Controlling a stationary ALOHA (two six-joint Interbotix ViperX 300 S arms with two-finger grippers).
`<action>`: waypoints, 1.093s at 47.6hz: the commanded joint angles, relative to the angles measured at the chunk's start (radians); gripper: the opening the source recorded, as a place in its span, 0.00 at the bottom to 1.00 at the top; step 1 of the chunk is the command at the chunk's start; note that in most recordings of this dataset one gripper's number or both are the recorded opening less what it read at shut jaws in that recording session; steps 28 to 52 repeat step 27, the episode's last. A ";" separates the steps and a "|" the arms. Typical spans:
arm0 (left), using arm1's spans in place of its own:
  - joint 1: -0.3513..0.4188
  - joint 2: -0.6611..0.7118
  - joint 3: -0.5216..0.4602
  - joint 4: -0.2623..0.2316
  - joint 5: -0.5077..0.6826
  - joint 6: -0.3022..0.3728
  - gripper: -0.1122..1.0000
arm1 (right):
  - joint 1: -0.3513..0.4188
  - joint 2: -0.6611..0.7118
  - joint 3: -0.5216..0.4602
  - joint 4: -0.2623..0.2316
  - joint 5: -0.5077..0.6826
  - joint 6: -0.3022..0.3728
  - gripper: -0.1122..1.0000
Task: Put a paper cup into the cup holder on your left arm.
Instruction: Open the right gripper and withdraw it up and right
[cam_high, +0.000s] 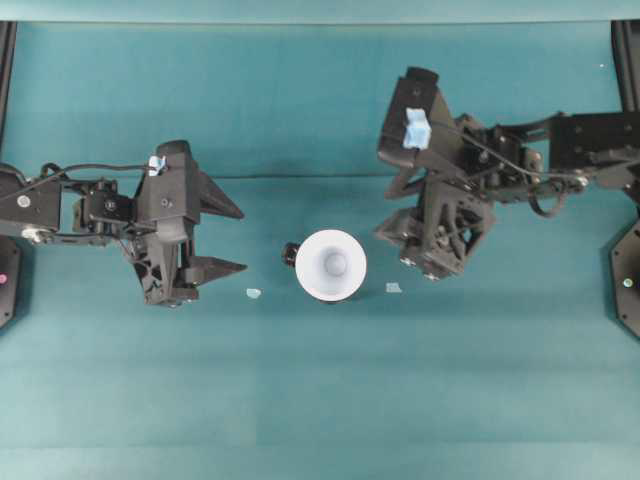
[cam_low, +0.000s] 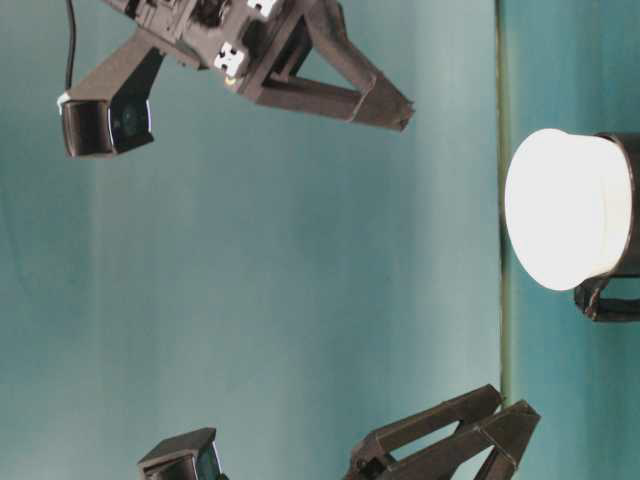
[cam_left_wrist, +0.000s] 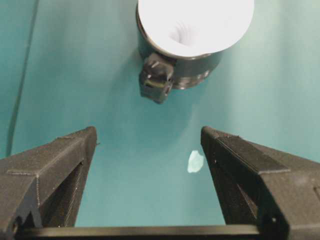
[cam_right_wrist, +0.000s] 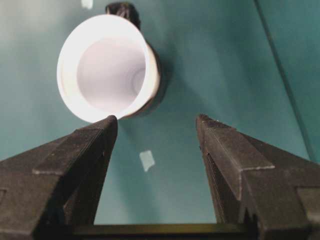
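Paper cup sits upright inside the cup holder, its white rim spreading over the black mug's rim, so that only the dark wall and the small handle show around it. Neither gripper touches it. Left gripper has its two pointed fingers spread wide with nothing between them, aimed toward the cup from the left and well apart from it. Right gripper also stands open and empty, its fingertips near the cup and raised above the table to the right. One small pale scrap lies on the teal table between the left gripper and the mug; another scrap lies just right of the mug. Farther out, the left arm reaches in from the left edge with a loose black cable, and the right arm, bearing a light-blue tag, reaches in from the right.
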 joint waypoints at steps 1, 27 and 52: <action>0.000 -0.003 -0.011 0.003 -0.005 -0.002 0.89 | 0.015 -0.029 -0.006 -0.014 -0.012 -0.025 0.74; 0.000 -0.006 -0.009 0.003 -0.003 -0.029 0.89 | 0.038 -0.049 0.017 -0.017 -0.071 -0.138 0.74; 0.000 -0.006 -0.009 0.003 -0.003 -0.029 0.89 | 0.038 -0.049 0.017 -0.017 -0.071 -0.138 0.74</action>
